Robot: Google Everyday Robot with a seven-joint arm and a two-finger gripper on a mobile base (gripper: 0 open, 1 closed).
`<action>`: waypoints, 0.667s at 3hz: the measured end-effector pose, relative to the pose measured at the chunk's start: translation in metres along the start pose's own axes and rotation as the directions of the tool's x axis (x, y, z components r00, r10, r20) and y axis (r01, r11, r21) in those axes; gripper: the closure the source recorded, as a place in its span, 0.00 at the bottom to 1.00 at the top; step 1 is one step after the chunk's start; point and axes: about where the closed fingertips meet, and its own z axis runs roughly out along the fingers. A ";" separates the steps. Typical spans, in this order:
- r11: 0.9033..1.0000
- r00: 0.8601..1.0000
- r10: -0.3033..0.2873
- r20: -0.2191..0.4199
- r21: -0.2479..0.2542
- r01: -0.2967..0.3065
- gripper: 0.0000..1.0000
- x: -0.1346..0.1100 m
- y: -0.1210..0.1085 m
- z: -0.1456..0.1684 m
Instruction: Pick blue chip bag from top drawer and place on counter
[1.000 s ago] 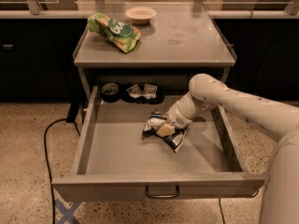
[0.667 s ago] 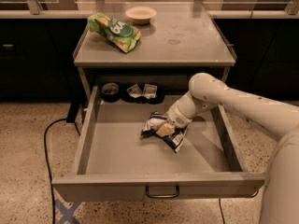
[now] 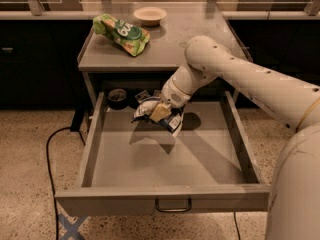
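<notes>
The blue chip bag, dark blue and white crinkled foil, hangs in the air above the floor of the open top drawer, casting a shadow below it. My gripper is shut on the blue chip bag, its tan fingers pinching the bag's middle. The white arm reaches in from the right. The grey counter lies above and behind the drawer.
A green-and-white snack bag lies on the counter's left side, a pale bowl at its back. A dark round container and a small crumpled packet sit at the drawer's back. A black cable runs on the floor at left.
The gripper has lifted the blue chip bag off the drawer floor and moved it up and toward the back left. The camera view is unchanged.
</notes>
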 end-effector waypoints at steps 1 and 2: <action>1.000 1.000 0.000 0.000 0.000 0.000 1.00 0.000 0.000 0.000; 1.000 1.000 0.006 0.025 0.028 -0.007 1.00 -0.012 -0.013 -0.030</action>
